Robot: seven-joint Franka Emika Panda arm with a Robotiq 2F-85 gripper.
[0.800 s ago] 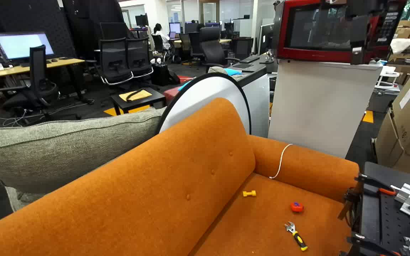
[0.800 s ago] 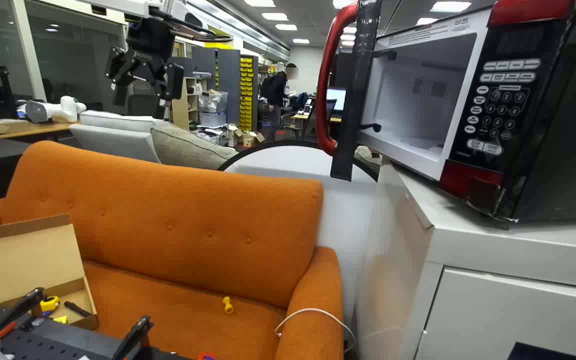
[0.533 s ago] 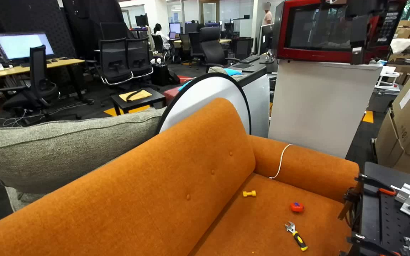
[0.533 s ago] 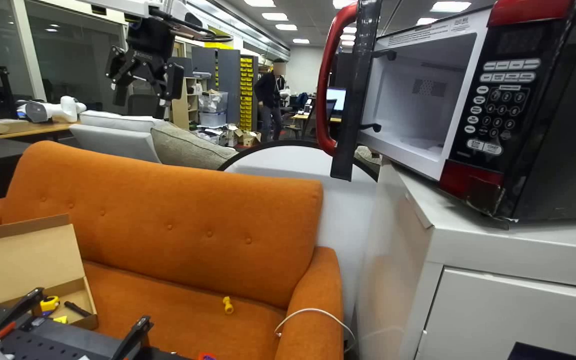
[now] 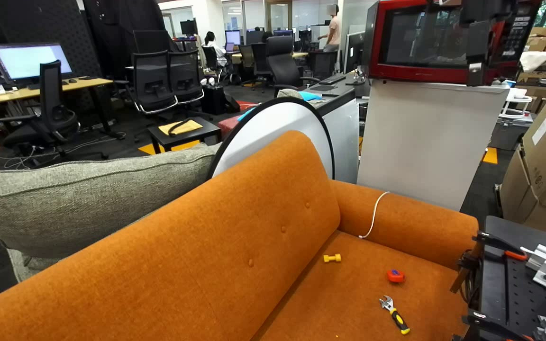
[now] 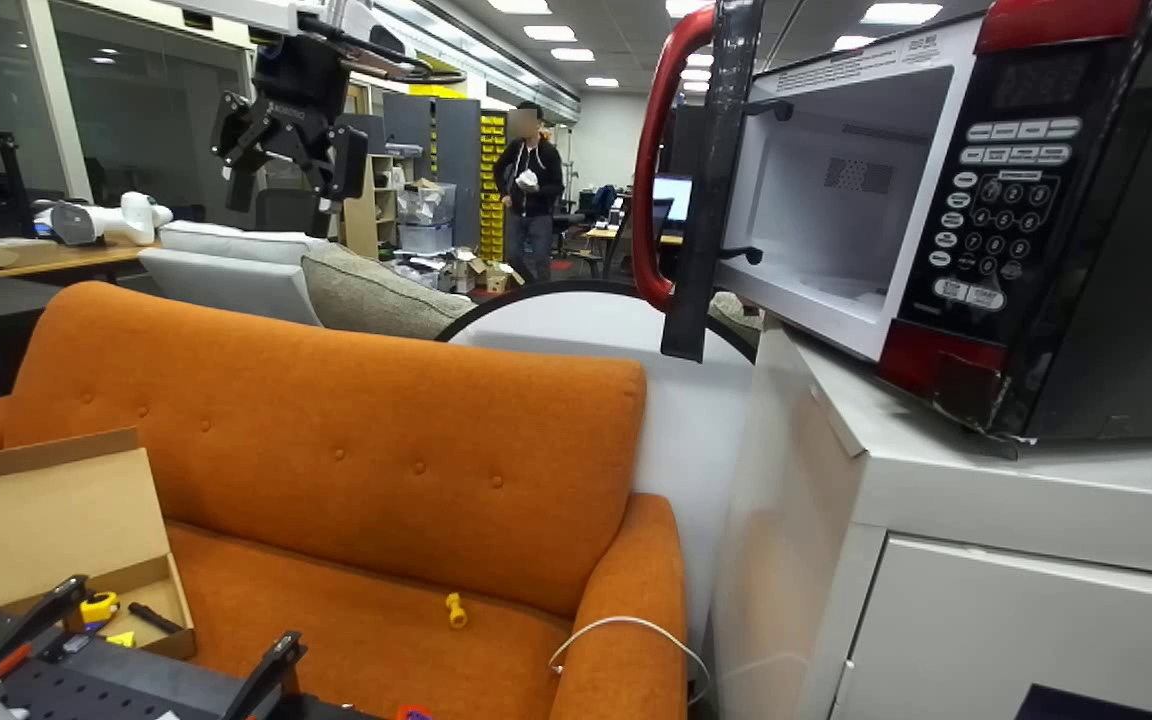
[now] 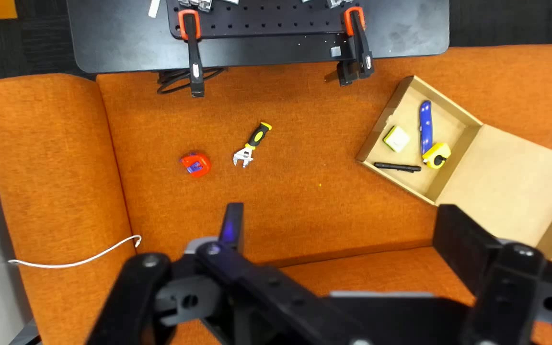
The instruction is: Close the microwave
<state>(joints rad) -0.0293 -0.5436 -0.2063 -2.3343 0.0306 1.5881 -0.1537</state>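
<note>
Background: hoodie-wearer and pink-shirted passer-by have shifted, without bearing on my task; Robotiq gripper has not.
Fingers: spread wide, gripping nothing, above the orange sofa.
Microwave: on the white cabinet, well apart from the gripper; door standing open, its angle hard to judge.
Red handle: untouched; I judge closing unbegun.

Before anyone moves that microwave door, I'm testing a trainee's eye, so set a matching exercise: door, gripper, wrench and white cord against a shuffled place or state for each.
1. Microwave door
2. Gripper
3. Wrench
4. White cord

A. Lying on the sofa seat, black-and-yellow-handled
B. Draped over the armrest
C. Swung open, red-handled
D. Jaws apart

Pairs: 1-C, 2-D, 3-A, 4-B
</note>
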